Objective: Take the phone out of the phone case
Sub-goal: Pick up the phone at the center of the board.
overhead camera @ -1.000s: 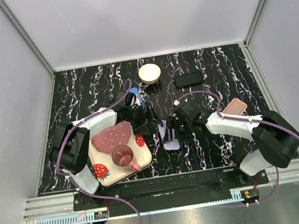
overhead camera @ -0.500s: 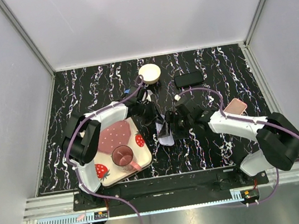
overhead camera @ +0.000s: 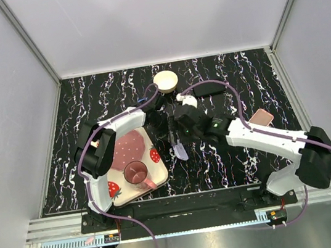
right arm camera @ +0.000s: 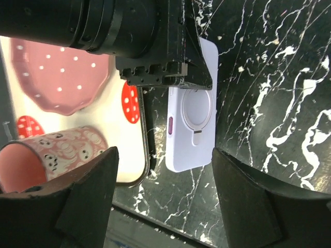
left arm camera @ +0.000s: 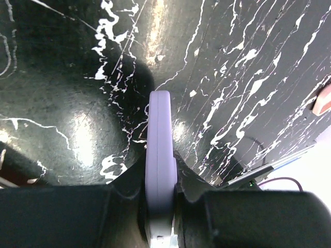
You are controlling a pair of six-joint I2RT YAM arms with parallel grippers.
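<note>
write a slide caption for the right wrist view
Left gripper, jaws shut on the lavender phone case, beside the strawberry tray

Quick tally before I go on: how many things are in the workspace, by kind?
phones and cases: 3, namely the lavender phone case, black phone, pink phone
tray: 1
mug: 1
plate: 1
bowl: 1
Total: 7

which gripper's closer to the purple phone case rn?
Left. The left gripper is clamped on the phone case, its fingers on both faces. The right gripper is open and apart from it, facing the case's back.
</note>
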